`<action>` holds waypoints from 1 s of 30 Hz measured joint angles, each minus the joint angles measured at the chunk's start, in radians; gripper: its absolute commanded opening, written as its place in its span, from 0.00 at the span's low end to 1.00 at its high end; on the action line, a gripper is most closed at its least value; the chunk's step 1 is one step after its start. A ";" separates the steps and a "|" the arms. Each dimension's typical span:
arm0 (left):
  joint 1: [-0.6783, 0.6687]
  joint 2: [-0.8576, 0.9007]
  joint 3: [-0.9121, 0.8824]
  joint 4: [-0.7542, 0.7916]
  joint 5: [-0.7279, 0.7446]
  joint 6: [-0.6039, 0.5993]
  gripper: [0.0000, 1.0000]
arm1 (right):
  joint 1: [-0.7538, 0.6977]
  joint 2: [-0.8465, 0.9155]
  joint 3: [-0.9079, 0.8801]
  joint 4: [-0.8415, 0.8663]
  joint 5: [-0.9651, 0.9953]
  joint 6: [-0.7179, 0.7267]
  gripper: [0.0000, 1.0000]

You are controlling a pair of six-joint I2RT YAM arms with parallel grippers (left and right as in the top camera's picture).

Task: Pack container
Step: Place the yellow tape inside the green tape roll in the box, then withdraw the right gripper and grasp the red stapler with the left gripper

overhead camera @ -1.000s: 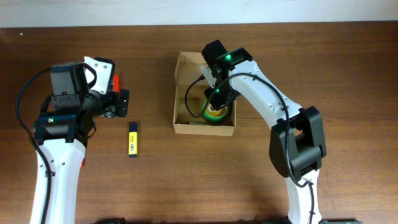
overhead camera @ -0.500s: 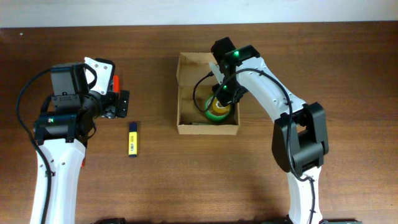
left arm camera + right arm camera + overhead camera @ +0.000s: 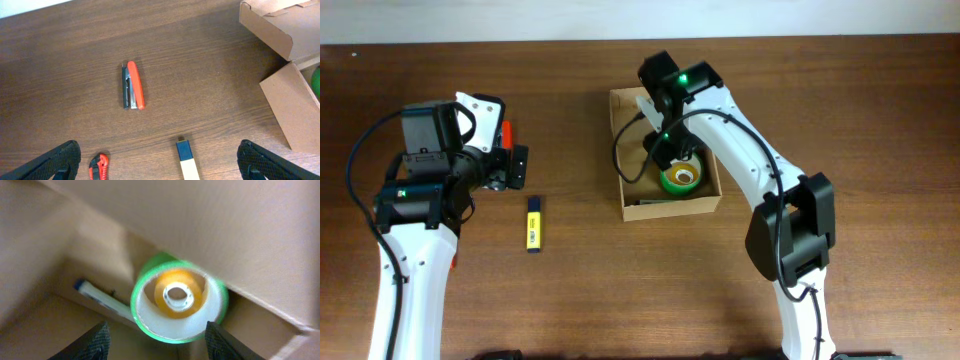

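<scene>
Near left on the surface lies a yellow highlighter [image 3: 533, 222], well apart from the container [image 3: 672, 209] and not yet packed. Beyond it hangs the left gripper [image 3: 517, 165], jaws wide and empty. The container sits centre, flap open, holding a green tape roll [image 3: 680, 178] and a pen [image 3: 102, 297]. The right gripper [image 3: 662, 152] is poised over the roll, jaws wide, gripping nothing. Judgement: lift straight up, clear of walls and flap, so the box is not dragged. Farther left lies a red stapler [image 3: 134, 92].
</scene>
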 measured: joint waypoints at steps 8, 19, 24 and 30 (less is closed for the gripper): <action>0.000 0.000 0.000 0.000 0.026 0.000 0.99 | -0.032 -0.091 0.193 -0.167 0.117 0.052 0.36; 0.000 0.000 0.000 0.010 0.155 -0.005 1.00 | -0.566 -0.481 0.055 -0.286 0.149 0.196 0.55; 0.000 0.002 0.007 -0.084 0.135 -0.037 1.00 | -0.597 -0.441 -0.365 -0.013 0.124 0.208 0.63; 0.000 0.197 0.304 -0.293 0.002 -0.042 1.00 | -0.597 -0.434 -0.600 0.171 0.073 0.193 0.66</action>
